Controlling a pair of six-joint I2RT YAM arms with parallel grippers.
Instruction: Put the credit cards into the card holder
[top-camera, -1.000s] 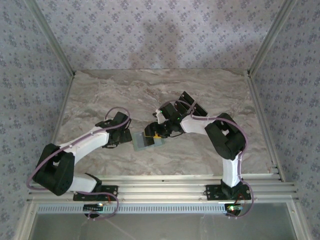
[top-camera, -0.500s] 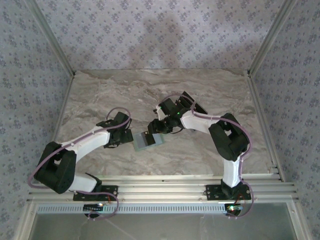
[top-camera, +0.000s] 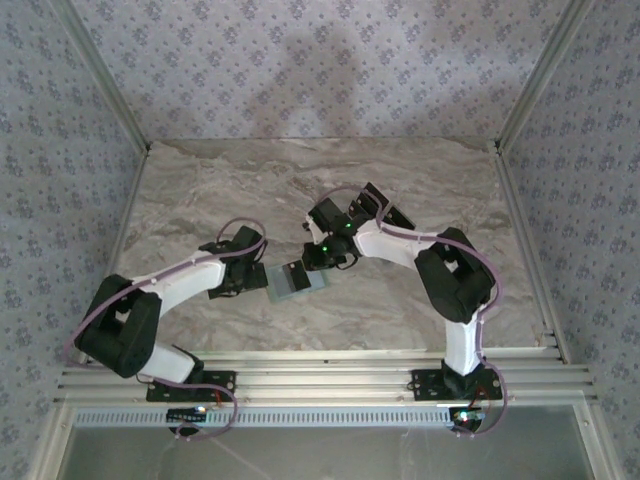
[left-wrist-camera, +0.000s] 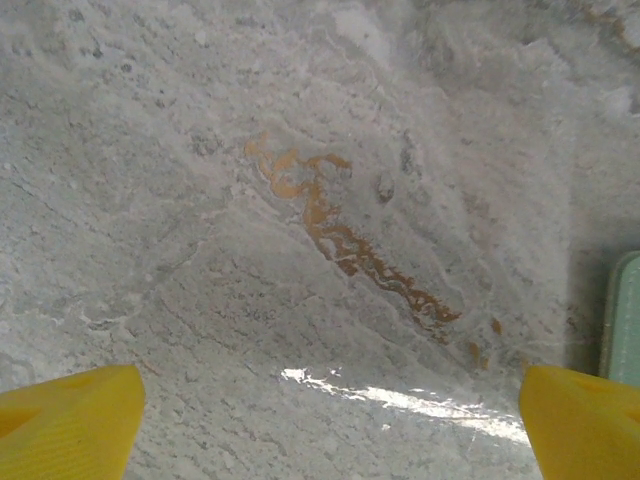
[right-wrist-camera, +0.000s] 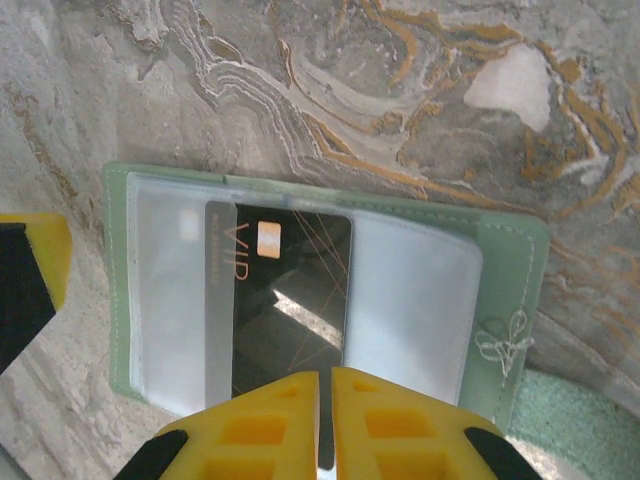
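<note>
The card holder (top-camera: 297, 281) is seen lying open and flat on the marbled desk (top-camera: 400, 180), a little toward 7 o'clock of the desk's middle in the top view. In the right wrist view its pale green border (right-wrist-camera: 500, 260) is shown framing a clear pocket, and a small stitched mark (right-wrist-camera: 500, 340) is found near its 4 o'clock corner. A dark card (right-wrist-camera: 290, 300) lettered "VIP" is lodged in that pocket, its 9 o'clock part under the clear window. The right gripper (right-wrist-camera: 325, 388) is placed at 6 o'clock of the card, its yellow fingers (right-wrist-camera: 250, 425) brought together until a hairline slit is left between them; whether the card's edge is pinched cannot be told. In the top view this gripper (top-camera: 307, 265) is set over the holder's 1 o'clock edge. The left gripper (top-camera: 258, 278) is held just beside the holder at its 9 o'clock side, and in its own wrist view (left-wrist-camera: 328, 405) the yellow fingers (left-wrist-camera: 70, 420) are spread wide over bare desk, the holder's green edge (left-wrist-camera: 626, 320) being glimpsed at 3 o'clock.
</note>
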